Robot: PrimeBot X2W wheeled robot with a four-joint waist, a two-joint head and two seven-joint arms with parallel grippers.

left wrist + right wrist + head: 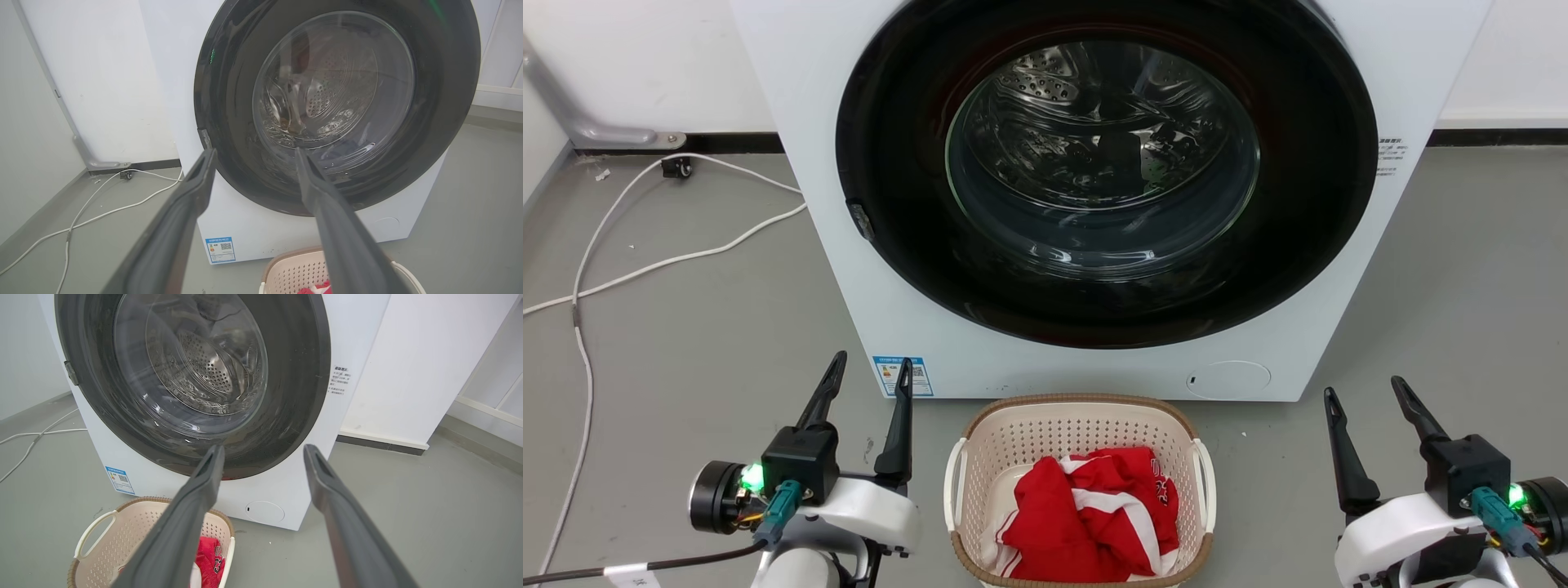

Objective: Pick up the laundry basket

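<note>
nearest in the head view, the left tool (872, 359) is held low at the lower left, its two long dark fingers spread apart with nothing caught between them. the right tool (1364, 386) is mirrored at the lower right, equally spread, equally empty. between them, on the grey floor (686, 343), the small rounded cream plastic laundry basket with perforated walls and a brown woven-look rim (1078, 400) is set, well apart from both tools. a white loop handle (949, 482) is offered on each side, one toward each tool. that symmetry is judged to be why the arms are placed either side of it: a two-sided lift looks intended, and no contact is made yet. a crumpled red-and-white garment (1094, 510) is heaped inside, so the load is judged soft and light. just behind the basket the white front-loading washing machine (792, 82) is stood, its round dark-framed glass door (1103, 155) seen closed. the basket's spot at its foot is taken as a loading position. farther left, a white cable (645, 265) is trailed across the floor toward the wall.
</note>
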